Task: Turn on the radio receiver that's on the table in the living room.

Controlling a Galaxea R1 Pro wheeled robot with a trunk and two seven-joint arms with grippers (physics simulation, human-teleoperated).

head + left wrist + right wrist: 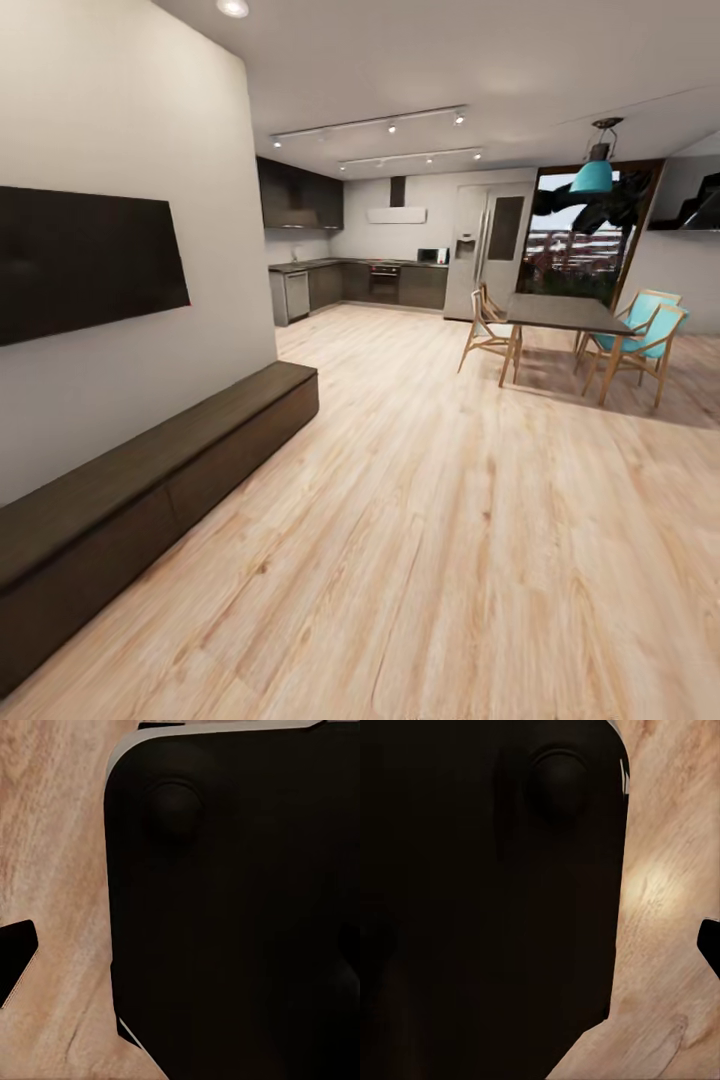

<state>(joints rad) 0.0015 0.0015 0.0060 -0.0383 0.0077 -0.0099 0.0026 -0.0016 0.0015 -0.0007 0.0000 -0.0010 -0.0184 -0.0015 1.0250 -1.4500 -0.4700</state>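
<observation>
The radio receiver and the low grey-taupe table are out of view. The head view looks across a light wood floor [450, 540] toward the dark-cabinet kitchen [350, 280] and the dark dining table [565, 315]. In the left wrist view a dark fingertip [16, 961] pokes in at the frame's edge, over wood floor and beside the robot's black body [232, 907]. The right wrist view has another dark fingertip [710, 943] at its edge, beside the same black body [487, 907]. Neither pair of jaws is visible as a whole.
A white wall with a black TV screen [85, 260] stands at the left, with a long dark low bench [150, 480] along its foot. Wooden chairs with teal seats [640, 345] surround the dining table. A teal pendant lamp [593, 175] hangs above it.
</observation>
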